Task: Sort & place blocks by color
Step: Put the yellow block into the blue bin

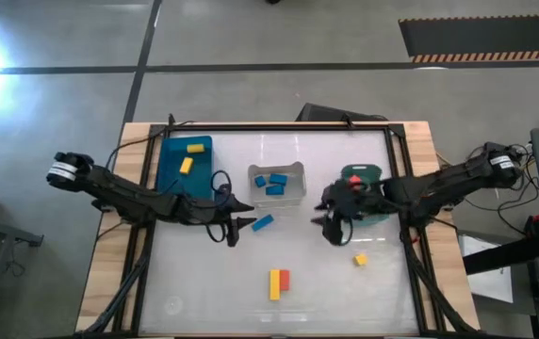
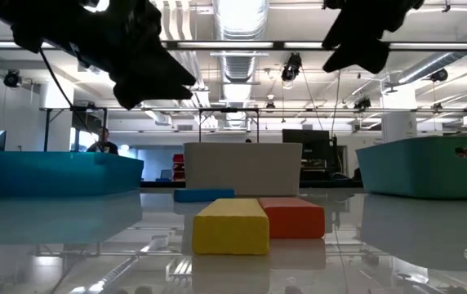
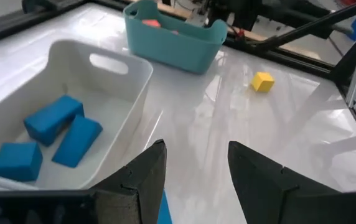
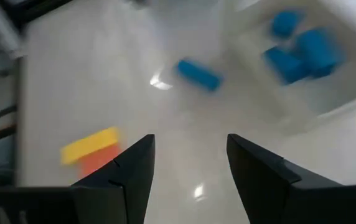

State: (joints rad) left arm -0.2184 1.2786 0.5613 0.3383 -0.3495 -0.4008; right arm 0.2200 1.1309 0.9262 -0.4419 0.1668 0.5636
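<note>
My left gripper [image 1: 236,227] [image 3: 196,168] is open and hovers just left of a loose blue block [image 1: 263,223] lying flat on the table; a sliver of that block [image 3: 163,211] shows below its fingers. My right gripper [image 1: 331,226] [image 4: 190,168] is open too, raised just left of the green bin [image 1: 364,188], and touches nothing. A yellow bar [image 1: 274,283] and a red bar [image 1: 285,279] lie side by side near the table's near edge. A yellow cube [image 1: 360,259] rests below the right gripper. In the right wrist view I see the blue block [image 4: 198,74], the yellow bar [image 4: 91,144] and the red bar [image 4: 94,163].
The blue bin [image 1: 185,165] holds two yellow blocks. The clear bin [image 1: 277,184] [image 3: 91,81] holds three blue blocks. The green bin [image 3: 172,34] holds red blocks. A black frame runs around the table's edge [image 1: 279,127]. Bare tabletop lies between the bars and the bins.
</note>
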